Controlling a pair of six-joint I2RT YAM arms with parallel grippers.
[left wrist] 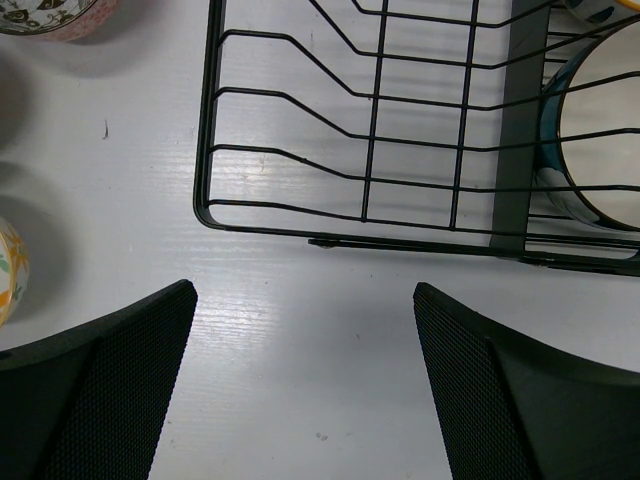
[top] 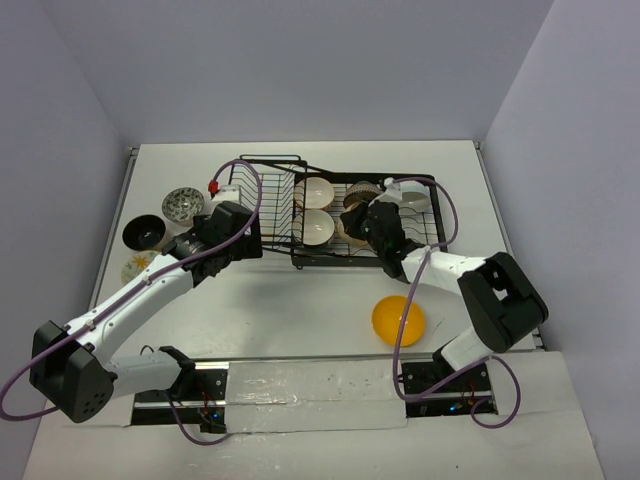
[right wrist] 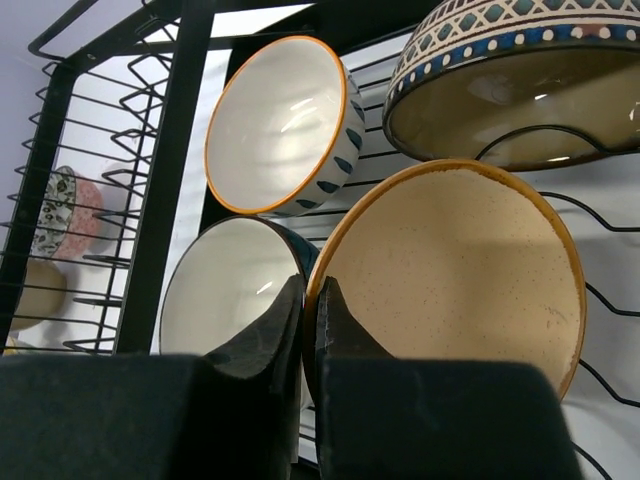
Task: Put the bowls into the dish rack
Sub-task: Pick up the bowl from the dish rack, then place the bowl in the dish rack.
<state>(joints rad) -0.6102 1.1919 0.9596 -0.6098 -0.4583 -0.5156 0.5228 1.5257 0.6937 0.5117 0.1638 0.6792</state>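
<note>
The black wire dish rack (top: 270, 205) holds several bowls on edge. My right gripper (right wrist: 312, 292) is shut on the orange rim of a speckled tan bowl (right wrist: 460, 270) that stands in the rack, one finger inside and one outside. Beside it stand a white dark-rimmed bowl (right wrist: 225, 285), a white blue-drop bowl (right wrist: 275, 125) and a patterned bowl (right wrist: 510, 90). My left gripper (left wrist: 305, 380) hangs open and empty over the table, just in front of the rack's tray end (left wrist: 370, 120). An orange-yellow bowl (top: 398, 320) lies on the table near the right arm.
Left of the rack sit a grey patterned bowl (top: 183, 204), a black bowl (top: 145, 232) and a floral bowl (top: 135, 267). A white bowl (top: 225, 192) is at the rack's far-right corner. Walls close in the table on three sides.
</note>
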